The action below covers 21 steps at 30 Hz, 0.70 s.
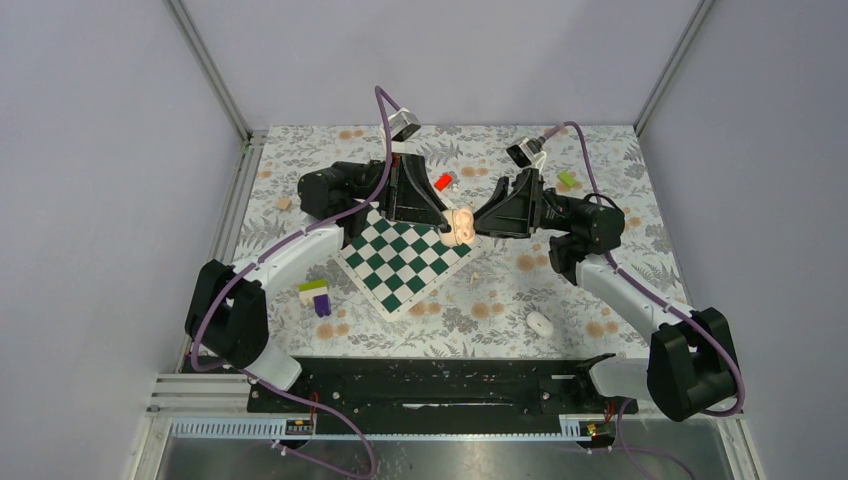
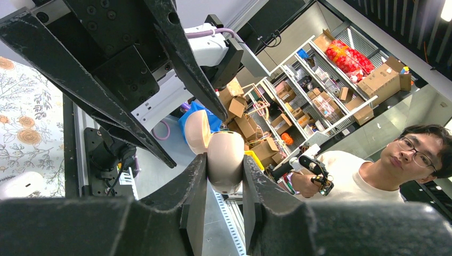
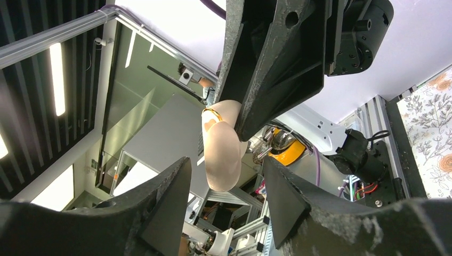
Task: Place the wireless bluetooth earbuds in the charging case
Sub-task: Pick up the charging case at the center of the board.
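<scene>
The beige charging case [image 1: 462,225] hangs in the air over the far right corner of the chessboard [image 1: 400,262], its lid swung open. My left gripper [image 1: 448,222] is shut on the case [image 2: 226,160], one finger pressed on each side, with the open lid [image 2: 196,130] behind it. My right gripper [image 1: 480,224] faces it from the right. Its jaws stand open on either side of the case [image 3: 223,154] with a gap on both sides, touching nothing. A white computer mouse lies on the floral cloth, near and to the right.
A red block [image 1: 444,181] and a green block [image 1: 566,180] lie at the back. A purple and yellow-green block [image 1: 318,296] sits left of the board, and a small tan block [image 1: 284,203] is at the far left. A person [image 2: 394,170] stands beyond the table.
</scene>
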{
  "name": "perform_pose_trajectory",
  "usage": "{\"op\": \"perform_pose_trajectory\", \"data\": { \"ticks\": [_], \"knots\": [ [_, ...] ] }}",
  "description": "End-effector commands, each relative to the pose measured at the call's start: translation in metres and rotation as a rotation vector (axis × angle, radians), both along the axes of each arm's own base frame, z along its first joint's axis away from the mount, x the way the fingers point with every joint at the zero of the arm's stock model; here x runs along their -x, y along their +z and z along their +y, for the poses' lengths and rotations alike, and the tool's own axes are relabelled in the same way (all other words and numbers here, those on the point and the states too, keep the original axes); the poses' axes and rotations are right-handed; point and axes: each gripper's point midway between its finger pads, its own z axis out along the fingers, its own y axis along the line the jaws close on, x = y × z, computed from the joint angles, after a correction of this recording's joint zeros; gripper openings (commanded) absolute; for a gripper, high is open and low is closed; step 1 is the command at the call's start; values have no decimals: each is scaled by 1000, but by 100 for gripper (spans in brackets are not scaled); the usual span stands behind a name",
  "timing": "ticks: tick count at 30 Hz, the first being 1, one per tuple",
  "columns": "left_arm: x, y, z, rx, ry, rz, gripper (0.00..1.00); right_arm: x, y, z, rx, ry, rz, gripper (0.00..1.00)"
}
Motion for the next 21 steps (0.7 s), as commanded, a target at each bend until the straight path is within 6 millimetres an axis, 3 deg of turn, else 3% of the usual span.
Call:
{"op": "perform_pose_trajectory", "data": {
  "ticks": [1,21],
  "knots": [
    [13,20,6,75,1,-115,0,14,22,-2,-48,9,-131,58],
    [11,18,5,80,10,-101,0,19,22,-2,-44,20,-144,40]
  ]
}}
